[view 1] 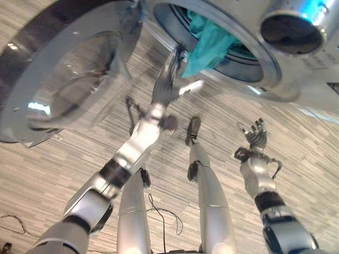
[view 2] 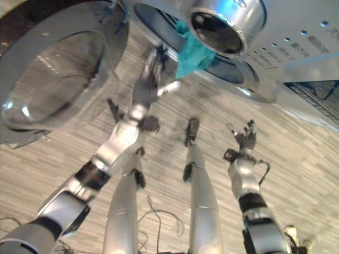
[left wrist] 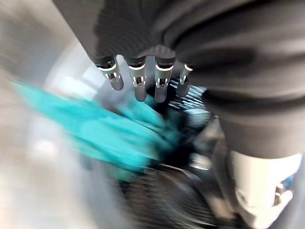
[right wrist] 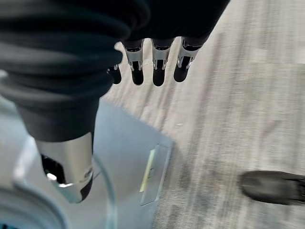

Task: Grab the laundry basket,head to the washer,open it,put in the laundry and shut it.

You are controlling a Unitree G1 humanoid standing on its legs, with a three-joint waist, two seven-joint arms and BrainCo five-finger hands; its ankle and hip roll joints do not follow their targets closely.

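The washer stands ahead with its round door swung wide to the left. A teal cloth hangs out over the lower rim of the drum opening. My left hand reaches up to the opening's rim, just left of the teal cloth; its fingers are straight and its thumb sticks out sideways, gripping nothing. My right hand hangs lower right, away from the washer, fingers relaxed and empty.
The open door takes up the space to the left of my left arm. Grey striped flooring lies below the washer. The washer's front panel runs off to the right.
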